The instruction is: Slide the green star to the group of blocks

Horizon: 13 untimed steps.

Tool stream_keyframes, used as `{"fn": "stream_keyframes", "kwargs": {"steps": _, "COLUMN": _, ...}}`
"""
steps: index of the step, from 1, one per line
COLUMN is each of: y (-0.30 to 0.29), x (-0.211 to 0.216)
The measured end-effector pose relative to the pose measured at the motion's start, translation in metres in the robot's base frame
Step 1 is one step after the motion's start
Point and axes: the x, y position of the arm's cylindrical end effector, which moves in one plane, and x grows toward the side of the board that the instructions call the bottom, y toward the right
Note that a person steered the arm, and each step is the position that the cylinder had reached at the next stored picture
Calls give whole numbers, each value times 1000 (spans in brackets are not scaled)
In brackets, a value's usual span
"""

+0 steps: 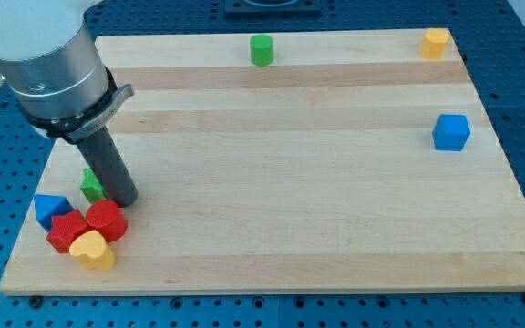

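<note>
The green star (90, 185) sits near the view's left edge of the wooden board (290, 182), low on that side, and only part of it shows — the dark rod hides its right flank. What shows is a small green chunk with a lighter top face; its points cannot be made out clearly, so I cannot tell which way it faces, and no long axis is visible.

My tip (123, 200) is planted on the board just to the star's right and a touch toward the view's bottom, touching it or nearly so; the exact contact is hidden behind the rod. The tool is a plain straight rod with nothing to open or close, and it carries nothing — it only rests on the table top beside the star.

Just below the star and tip lies the group: a blue triangular block (50, 210) at its left, a red block (107, 220) directly under the tip, a second red block (64, 232) beside it, and a yellow heart-like block (93, 251) lowest. These four touch one another; the star is just above them, near the blue and red pieces.

Well apart, a green cylinder (261, 49) stands at the view's top centre, an orange-yellow block (435, 42) at the top right corner, and a blue cube (451, 132) near the right edge
</note>
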Motion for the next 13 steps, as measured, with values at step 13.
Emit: {"fn": "stream_keyframes", "kwargs": {"steps": 13, "y": -9, "x": -15}}
